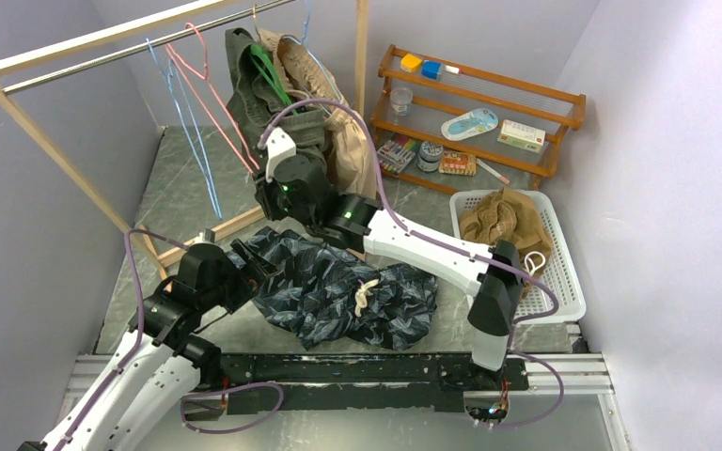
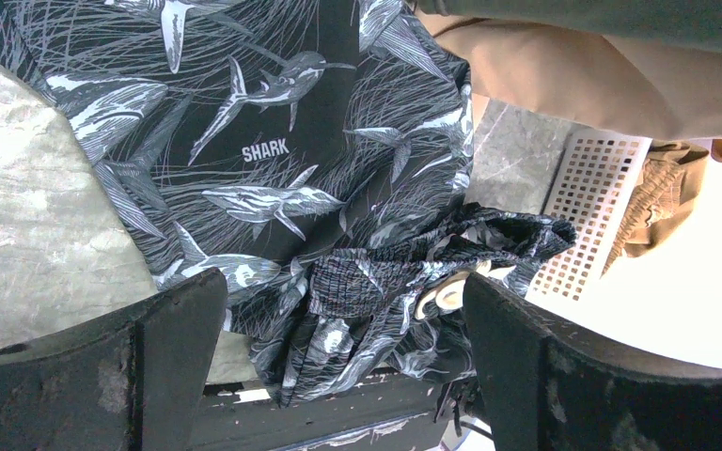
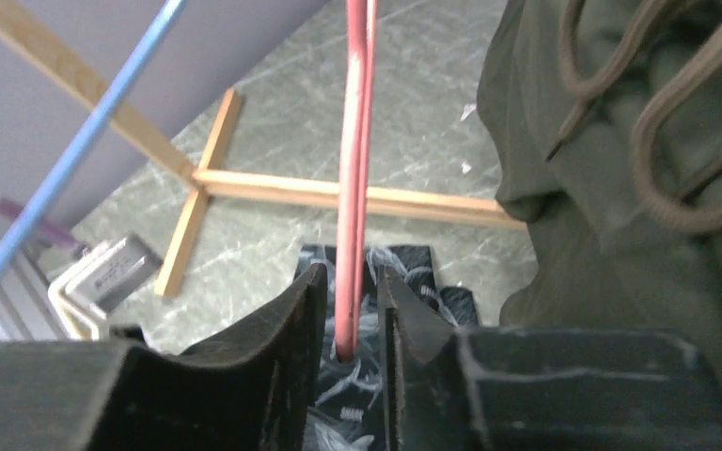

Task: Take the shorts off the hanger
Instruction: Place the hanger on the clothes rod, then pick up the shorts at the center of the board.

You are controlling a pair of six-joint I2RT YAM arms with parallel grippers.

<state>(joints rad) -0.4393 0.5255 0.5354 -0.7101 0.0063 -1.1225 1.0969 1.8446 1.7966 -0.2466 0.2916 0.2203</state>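
Note:
Dark navy shark-print shorts (image 1: 338, 282) (image 2: 273, 150) lie crumpled on the table. My left gripper (image 1: 252, 265) (image 2: 343, 291) hovers over their left edge, wide open and holding nothing. Olive green shorts (image 1: 249, 80) (image 3: 639, 188) and light beige shorts (image 1: 348, 141) still hang on hangers from the rail. Tan-brown shorts (image 1: 503, 221) lie in the white basket (image 1: 564, 282). My right gripper (image 1: 277, 183) (image 3: 352, 277) is beside the olive shorts. An empty pink hanger (image 1: 211, 103) (image 3: 355, 169) runs between its jaws, which stand slightly open with a gap on each side of the wire.
A wooden clothes rack (image 1: 85, 42) spans the back left, with an empty blue hanger (image 1: 188, 122) (image 3: 85, 132) on it. Its foot (image 3: 338, 193) crosses the grey table. A wooden shelf (image 1: 479, 103) with small items stands at the back right.

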